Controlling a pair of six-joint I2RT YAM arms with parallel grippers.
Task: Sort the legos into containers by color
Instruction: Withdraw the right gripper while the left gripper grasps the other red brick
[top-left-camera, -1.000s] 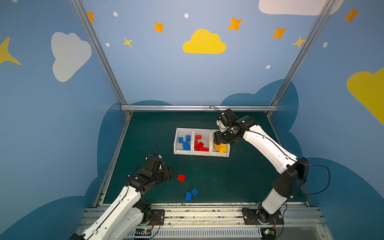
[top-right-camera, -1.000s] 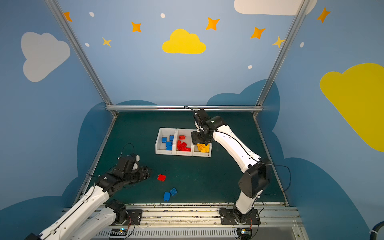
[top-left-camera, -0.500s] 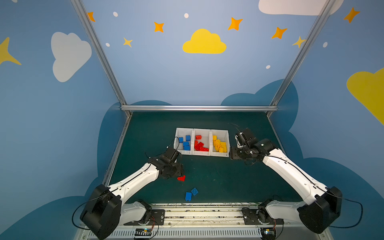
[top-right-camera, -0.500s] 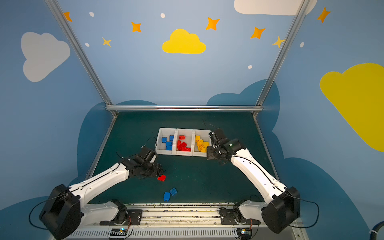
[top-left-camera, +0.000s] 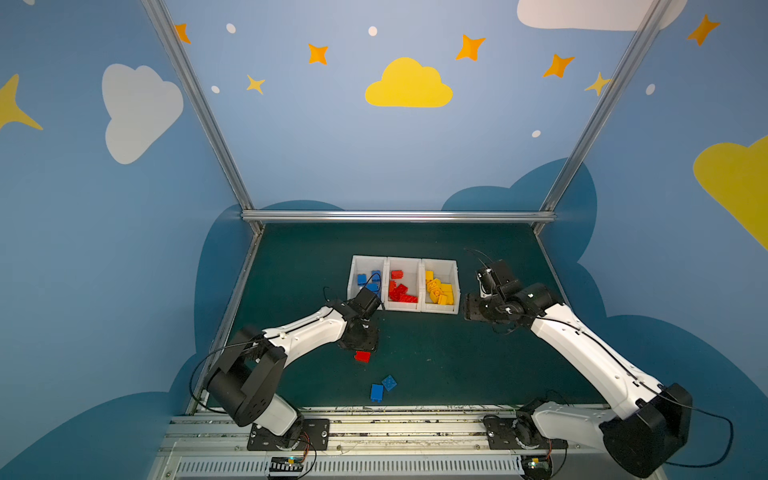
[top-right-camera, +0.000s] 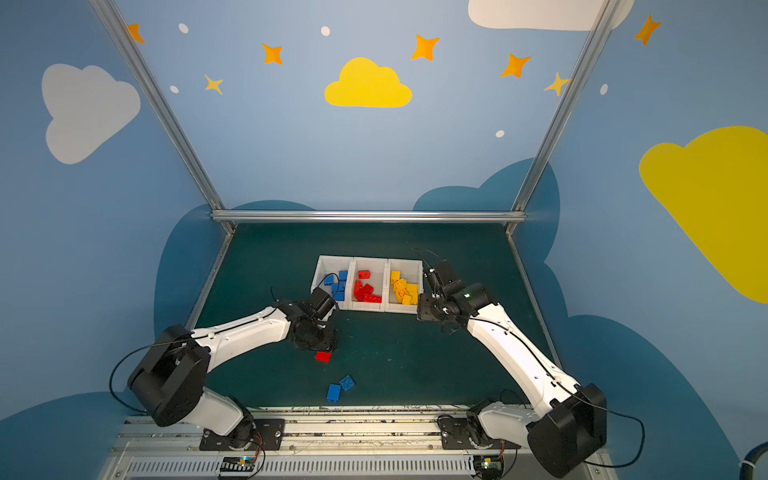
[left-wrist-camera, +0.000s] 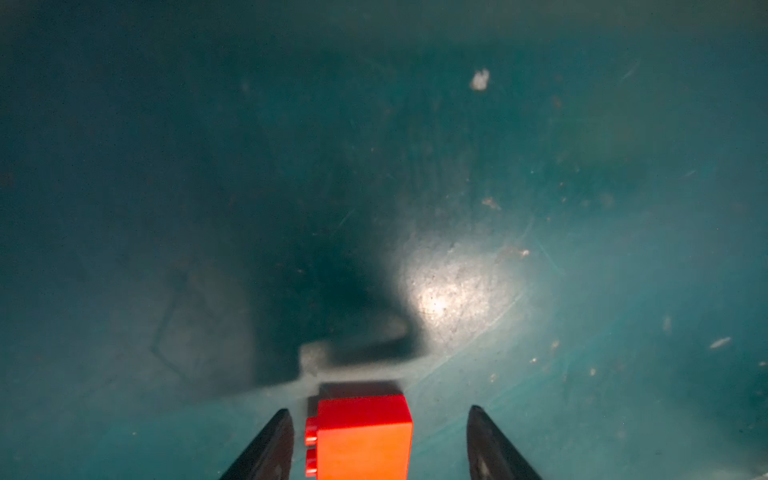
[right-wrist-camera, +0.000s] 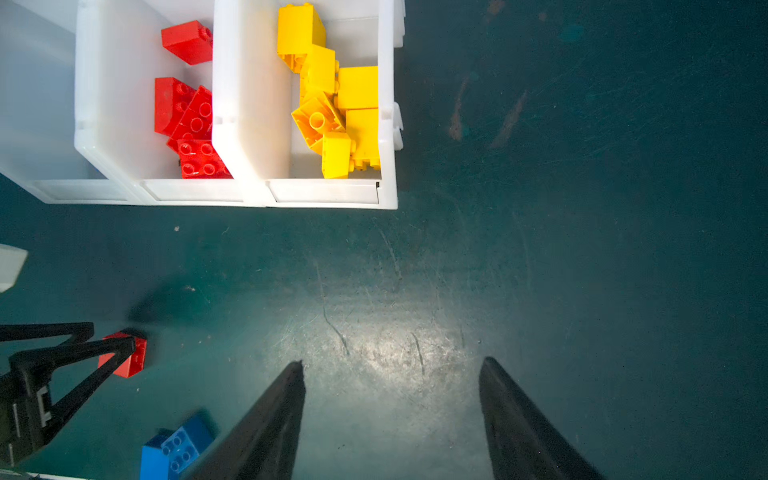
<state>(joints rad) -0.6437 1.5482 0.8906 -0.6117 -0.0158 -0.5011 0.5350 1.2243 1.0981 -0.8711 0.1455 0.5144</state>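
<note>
Plainly the left gripper is set for a pick. Its jaws stand apart, astride the red brick with a gap on each side, so nothing is clamped yet. Taking the far wall as 12 o'clock, this brick lies on the tabletop at about 7 o'clock from the containers. It rests on its side, studs pointing sideways at one finger. In both top views its long axis seems to run from 9 to 3 o'clock, though it is small there. Closing would likely press the studded face and the underside.

The right gripper hangs empty, jaws apart, over bare tabletop just off the row's 3 o'clock end, probably to keep clear of the left arm. Blue legos sit in the 9 o'clock bin, red in the middle, yellow at 3 o'clock. Two blue bricks wait loose toward 6 o'clock.
</note>
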